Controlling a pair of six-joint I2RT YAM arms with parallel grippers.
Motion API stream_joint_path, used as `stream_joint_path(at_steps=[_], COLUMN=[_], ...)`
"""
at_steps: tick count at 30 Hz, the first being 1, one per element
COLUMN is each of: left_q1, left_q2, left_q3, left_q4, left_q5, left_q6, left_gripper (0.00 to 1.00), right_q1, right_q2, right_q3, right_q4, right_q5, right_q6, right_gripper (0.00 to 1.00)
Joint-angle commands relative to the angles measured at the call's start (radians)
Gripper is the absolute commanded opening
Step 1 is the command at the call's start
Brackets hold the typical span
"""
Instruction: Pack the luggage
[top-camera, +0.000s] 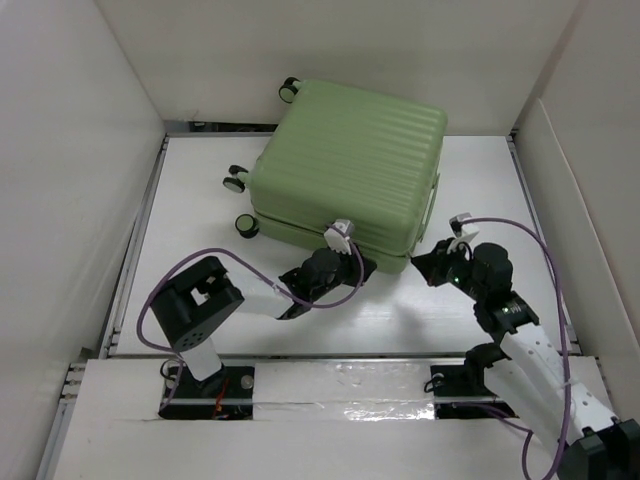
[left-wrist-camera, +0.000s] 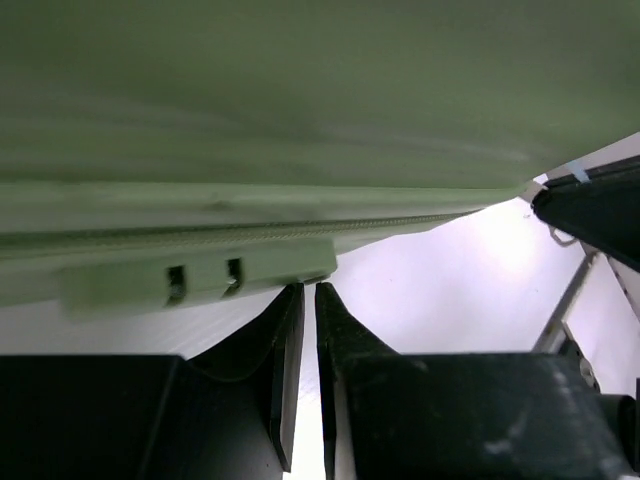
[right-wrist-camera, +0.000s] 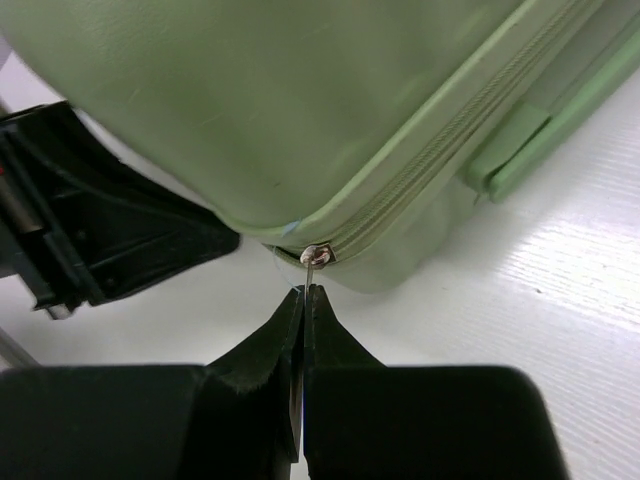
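Note:
The pale green ribbed luggage (top-camera: 350, 165) lies flat and closed on the white table, wheels to the left. My left gripper (top-camera: 365, 265) is at its near front edge; in the left wrist view its jaws (left-wrist-camera: 308, 290) stand nearly together with a thin empty slit, tips just under a pale green handle block (left-wrist-camera: 200, 283) on the shell (left-wrist-camera: 300, 100). My right gripper (top-camera: 422, 266) is at the near right corner. In the right wrist view it (right-wrist-camera: 305, 292) is shut on the metal zipper pull (right-wrist-camera: 314, 262) at the corner of the shell (right-wrist-camera: 250, 100).
White walls enclose the table on three sides. Caster wheels (top-camera: 235, 182) stick out at the luggage's left side. The telescopic handle rail (top-camera: 432, 205) runs along its right side. The left arm's black body (right-wrist-camera: 90, 220) sits close beside the right gripper.

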Motion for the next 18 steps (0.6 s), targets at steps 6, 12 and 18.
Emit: stream_joint_path(at_steps=[6,12,18], left_q1=[0.045,0.045,0.065], left_q2=[0.097,0.115,0.096], left_q3=[0.145,0.174,0.119], left_q4=[0.130,0.146,0.160], left_q5=[0.004,0.034,0.070], left_q6=[-0.028,-0.046,-0.068], left_gripper=[0.08,0.08,0.19], right_q1=[0.352,0.511,0.607], right_q2=[0.003,0.138,0.334], right_q3=[0.007,0.013,0.067], right_q4=[0.087,0.307,0.452], right_q5=[0.116,0.208,0.441], right_q6=[0.110,0.218,0.242], right_gripper=[0.00,0.00,0.00])
